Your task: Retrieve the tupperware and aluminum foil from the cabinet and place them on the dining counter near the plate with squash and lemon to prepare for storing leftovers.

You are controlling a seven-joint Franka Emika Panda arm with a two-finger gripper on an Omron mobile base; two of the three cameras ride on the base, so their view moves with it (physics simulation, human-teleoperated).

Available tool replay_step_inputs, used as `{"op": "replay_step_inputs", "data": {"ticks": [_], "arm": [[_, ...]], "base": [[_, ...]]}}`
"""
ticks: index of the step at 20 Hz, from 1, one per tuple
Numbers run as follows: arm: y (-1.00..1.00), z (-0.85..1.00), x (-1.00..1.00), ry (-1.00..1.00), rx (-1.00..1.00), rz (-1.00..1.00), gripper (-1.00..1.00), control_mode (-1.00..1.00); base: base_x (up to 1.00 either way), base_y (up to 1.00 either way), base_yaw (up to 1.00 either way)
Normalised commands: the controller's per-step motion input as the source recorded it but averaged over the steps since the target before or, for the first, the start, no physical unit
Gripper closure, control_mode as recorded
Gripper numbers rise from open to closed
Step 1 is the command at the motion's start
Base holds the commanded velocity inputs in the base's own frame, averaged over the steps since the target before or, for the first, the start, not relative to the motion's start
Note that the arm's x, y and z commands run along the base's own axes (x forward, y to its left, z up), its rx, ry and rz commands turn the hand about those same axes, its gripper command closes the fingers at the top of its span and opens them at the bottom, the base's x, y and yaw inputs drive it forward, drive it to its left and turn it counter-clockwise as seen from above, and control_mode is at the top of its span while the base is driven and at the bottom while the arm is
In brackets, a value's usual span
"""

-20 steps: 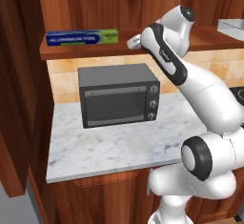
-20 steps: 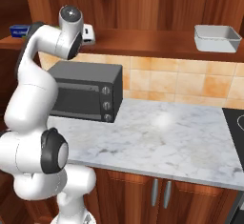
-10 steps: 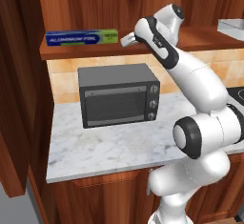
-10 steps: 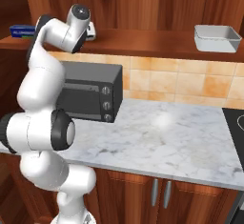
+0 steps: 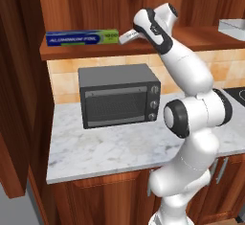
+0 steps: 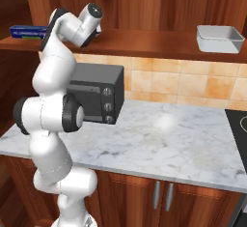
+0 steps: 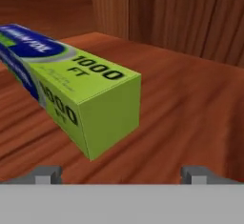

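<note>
Up on the plank shelf of the cabinet (image 5: 201, 37) both things I am meant to fetch lie untouched, so by my reckoning nothing of the task is done: the aluminum foil (image 5: 82, 38) sits lengthwise near the shelf's left end, and the tupperware (image 6: 219, 38) rests well apart from it at the far right end. Neither has been lifted, and the carry to the dining counter and the setting-down by the plate are all ahead of me. I judge that I am on the first step, the approach to the foil. My gripper (image 7: 121, 173) is spread to its widest and holds nothing; both finger tips show at the bottom of the hand view with bare wood between them. From there the carton's lime-green end faces me, near and slightly left of the midline between my jaws, with the box running away up and to the left at a slant. It is not yet between the fingers and I see no contact. From the left base view my hand hovers just beside the foil's green end, above the dark microwave (image 5: 118, 95) on the marble worktop (image 5: 95, 150).
</note>
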Motion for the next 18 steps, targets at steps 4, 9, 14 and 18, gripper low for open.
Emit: {"op": "replay_step_inputs", "data": {"ticks": [4,9,14,18], "arm": [[0.09,0.0,0.56,0.02,0.0,0.16,-1.0,-1.0],[0.22,0.0,0.53,0.09,0.0,0.18,-1.0,-1.0],[0.34,-0.02,0.38,0.05,0.0,0.2,-1.0,-1.0],[0.26,-0.14,0.21,0.0,0.0,0.28,-1.0,-1.0]], "base": [[0.0,0.0,0.0],[0.0,0.0,0.0],[0.0,0.0,0.0],[0.0,0.0,0.0]]}}
